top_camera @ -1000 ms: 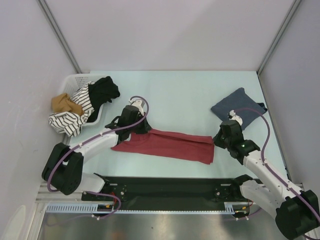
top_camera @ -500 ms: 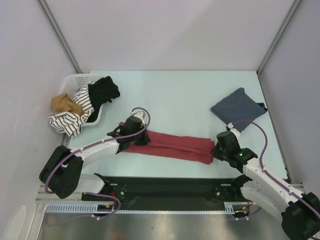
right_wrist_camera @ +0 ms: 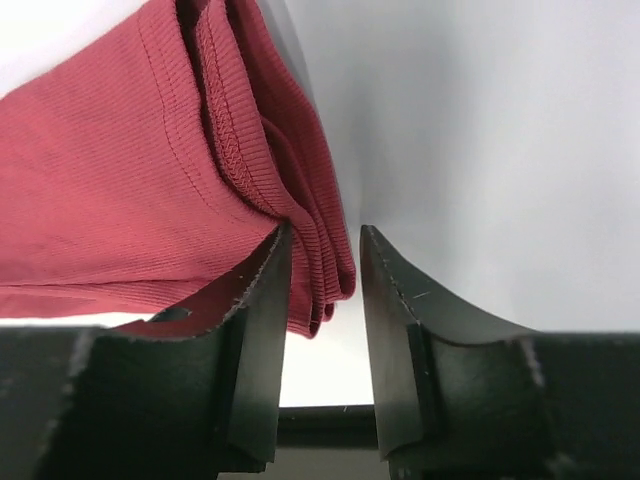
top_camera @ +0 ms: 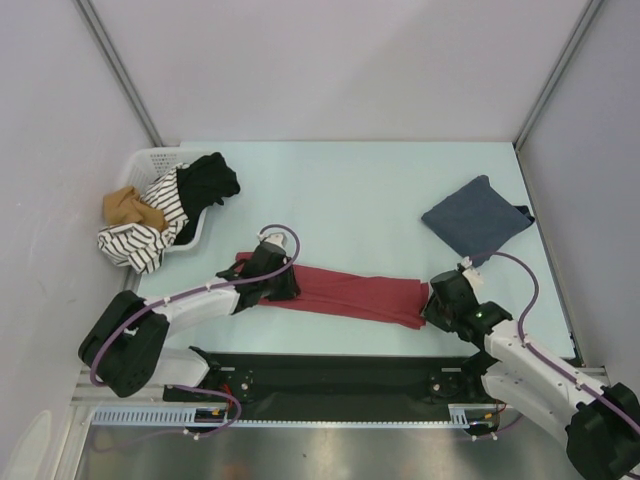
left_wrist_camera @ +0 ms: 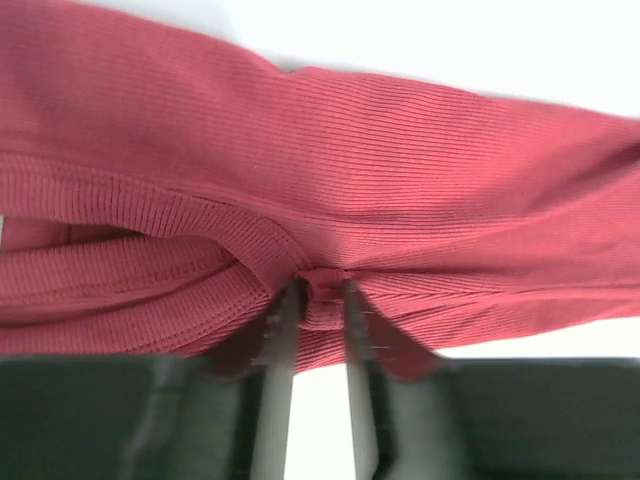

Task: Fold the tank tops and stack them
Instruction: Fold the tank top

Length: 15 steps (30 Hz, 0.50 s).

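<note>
The brick-red tank top (top_camera: 350, 290) lies on the counter (top_camera: 360, 190) as a long, narrow folded strip. Its long axis runs left to right and slants a little nearer toward the right. One tool sits at each end, the left tool (top_camera: 280, 288) on the left end and the right tool (top_camera: 435, 303) on the right end, so each arm is nearest its own end of the strip.

In the left wrist view the two fingers (left_wrist_camera: 283, 335) stand narrow, with a small nub of ribbed cloth bunched between their tips. Whether that nub is clamped or only resting there is hard to tell from this angle. In the right wrist view the jaws stand a little apart around the stacked hem edges. The cloth leans against one finger (right_wrist_camera: 262, 300), and a sliver of bare counter shows between it and the other, so nothing is pinched there.

The slate blue-grey tank top (top_camera: 475, 218) is already a folded square on the far right of the counter. It lies farther out than the right tool and apart from the red strip, and the right arm is much the nearer to it. A white basket (top_camera: 150, 158) of other clothes sits at the far left.

The red strip probably wants halving next, one end carried along its long axis over the other. The finished packet would then go far and right onto the blue-grey square.
</note>
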Each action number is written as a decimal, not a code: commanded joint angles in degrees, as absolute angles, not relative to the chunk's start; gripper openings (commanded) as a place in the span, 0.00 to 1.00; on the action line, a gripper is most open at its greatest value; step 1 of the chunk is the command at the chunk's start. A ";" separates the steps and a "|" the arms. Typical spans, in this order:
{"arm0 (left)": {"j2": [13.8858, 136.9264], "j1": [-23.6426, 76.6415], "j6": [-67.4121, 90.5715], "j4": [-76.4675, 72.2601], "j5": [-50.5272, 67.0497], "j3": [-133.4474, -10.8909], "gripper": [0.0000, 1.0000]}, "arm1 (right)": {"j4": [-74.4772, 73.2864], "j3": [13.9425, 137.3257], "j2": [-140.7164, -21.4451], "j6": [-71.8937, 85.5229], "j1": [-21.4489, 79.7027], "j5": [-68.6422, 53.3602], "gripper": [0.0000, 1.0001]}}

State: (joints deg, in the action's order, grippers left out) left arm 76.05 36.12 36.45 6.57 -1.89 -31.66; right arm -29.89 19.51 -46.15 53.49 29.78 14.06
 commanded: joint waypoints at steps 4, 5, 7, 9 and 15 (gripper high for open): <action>70.16 36.74 37.53 9.22 -6.33 -30.32 0.57 | -32.52 22.23 -42.37 52.04 30.06 18.19 0.43; 69.01 36.74 37.53 9.84 -7.02 -30.50 0.58 | -32.26 22.67 -42.10 51.34 30.06 18.63 0.42; 65.68 36.74 37.35 12.20 -8.08 -31.46 0.62 | -31.38 23.90 -42.01 49.76 30.15 18.63 0.42; 63.56 36.74 37.27 15.01 -9.83 -32.69 0.63 | -30.24 24.96 -43.58 47.56 30.06 18.37 0.42; 53.80 36.74 40.15 19.42 -11.51 -31.13 0.78 | -27.16 29.09 -50.53 42.54 29.97 20.30 0.68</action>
